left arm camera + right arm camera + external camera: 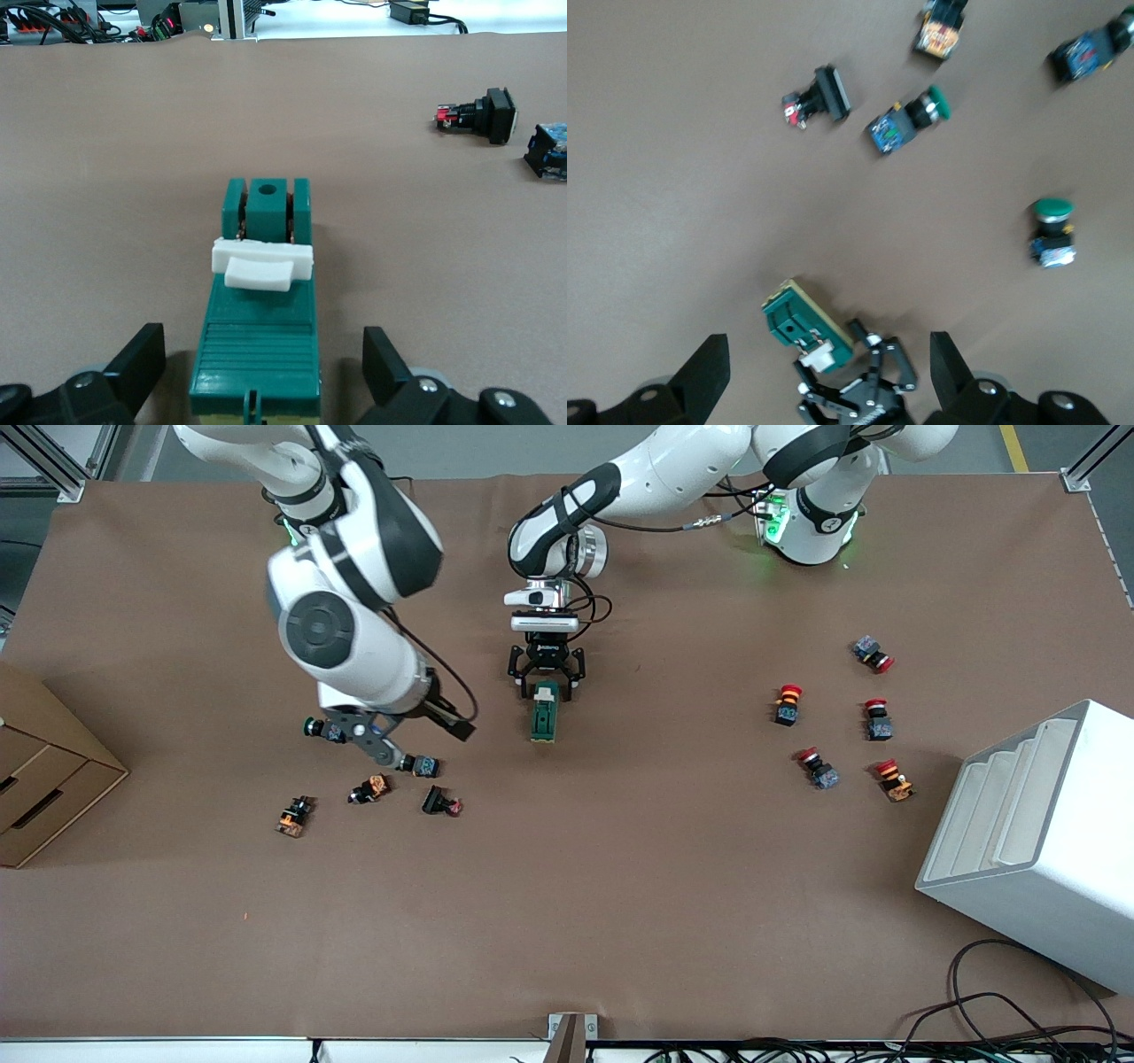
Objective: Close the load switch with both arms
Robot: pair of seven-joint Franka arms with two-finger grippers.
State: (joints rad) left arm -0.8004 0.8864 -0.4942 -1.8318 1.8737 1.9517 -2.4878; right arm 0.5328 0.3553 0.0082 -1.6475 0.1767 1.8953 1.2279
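Note:
The load switch (544, 713), a dark-green block with a white slider (263, 264), stands upright mid-table. My left gripper (546, 680) is down at it, open, with one finger (137, 359) on each side of the green body (257, 345) and a gap to it on both sides. My right gripper (376, 746) hangs in the air over the push buttons toward the right arm's end, open and empty (830, 354). In the right wrist view, the switch (799, 323) and the left gripper (855, 394) lie far below.
Several green and black push buttons (423, 765) lie under and near the right gripper. Several red-capped buttons (788, 704) sit toward the left arm's end. A white stepped bin (1036, 841) and a cardboard box (44, 779) stand at the table's two ends.

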